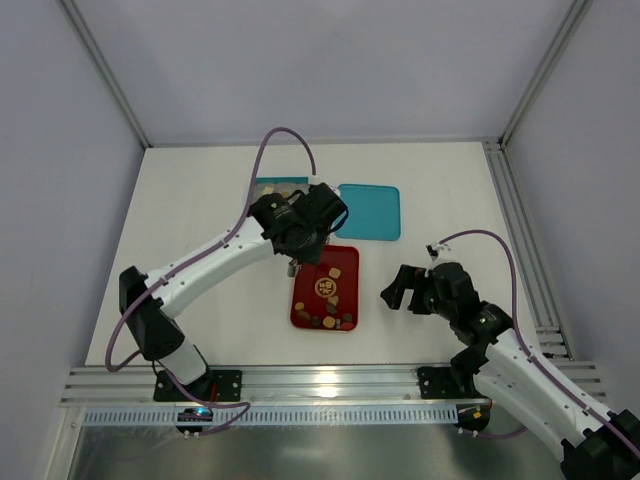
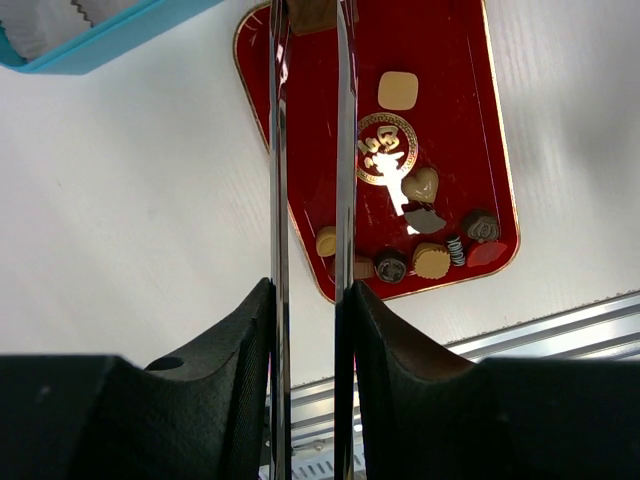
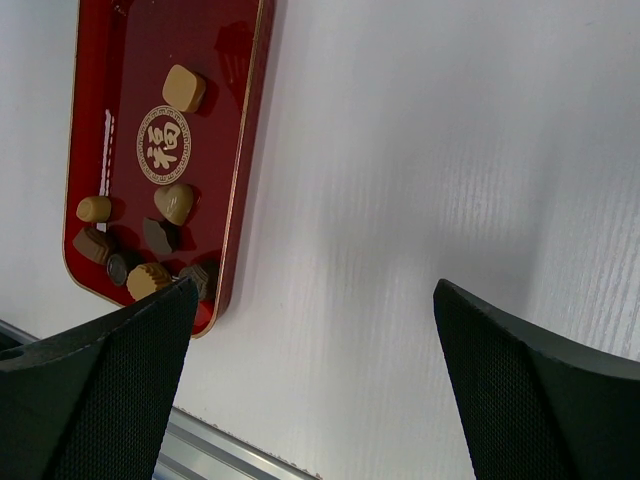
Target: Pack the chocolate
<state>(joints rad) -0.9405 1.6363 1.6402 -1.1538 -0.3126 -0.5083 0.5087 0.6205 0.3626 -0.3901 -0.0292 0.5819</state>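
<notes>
Chocolate pieces cluster at the near end of the tray, one chocolate sits in the left gripper over its far end, and a container lies just behind.

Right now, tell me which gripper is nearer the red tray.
Left. The left gripper hangs over the red tray at its far left corner, pinching a chocolate piece; the right gripper stands open beside its right edge.
</notes>
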